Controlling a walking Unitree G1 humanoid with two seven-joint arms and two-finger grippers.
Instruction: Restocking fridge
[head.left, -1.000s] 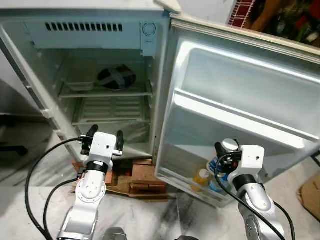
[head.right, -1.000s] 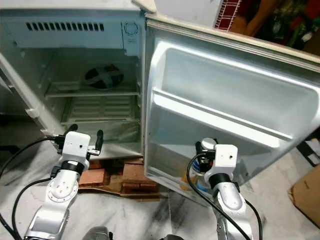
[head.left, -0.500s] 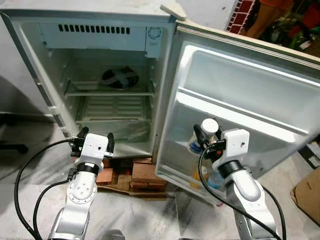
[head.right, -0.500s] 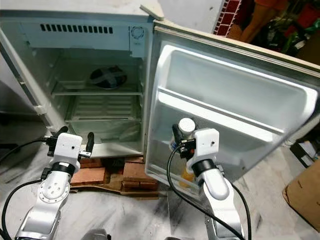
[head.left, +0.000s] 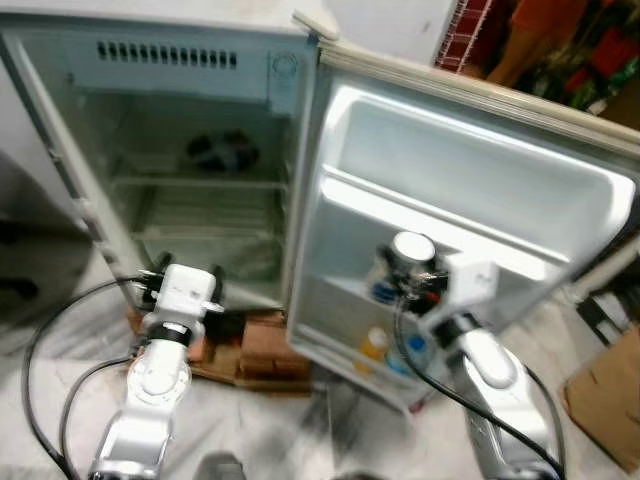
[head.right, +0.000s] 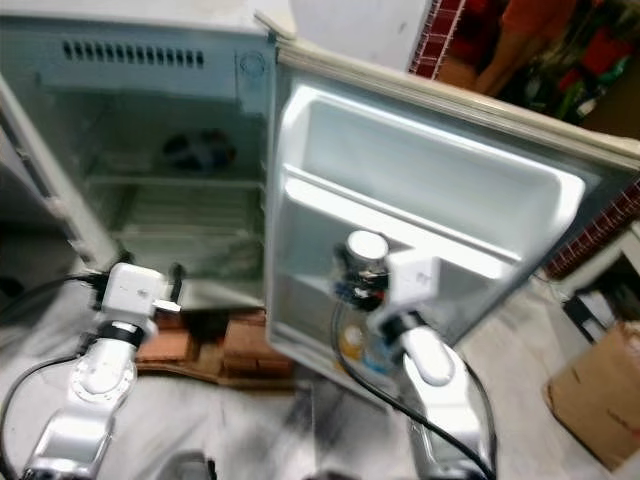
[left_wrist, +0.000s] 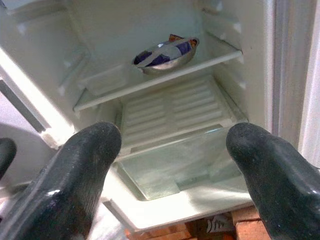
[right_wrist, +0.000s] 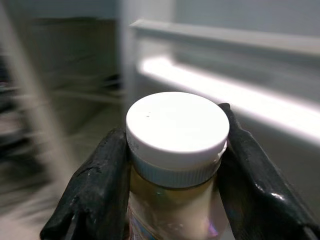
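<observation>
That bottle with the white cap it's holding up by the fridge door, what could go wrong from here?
The right tool grips the bottle just under its white cap, so it might slip or swing. Bottles already stand in the lowest door shelf; lowering it there could knock them. The door hangs open, and a bump from the arm might swing it.

Bowl (left_wrist: 165, 54) on fridge shelf (left_wrist: 150, 82); bottles (head.left: 385, 345) in door rack (head.left: 350, 365).
</observation>
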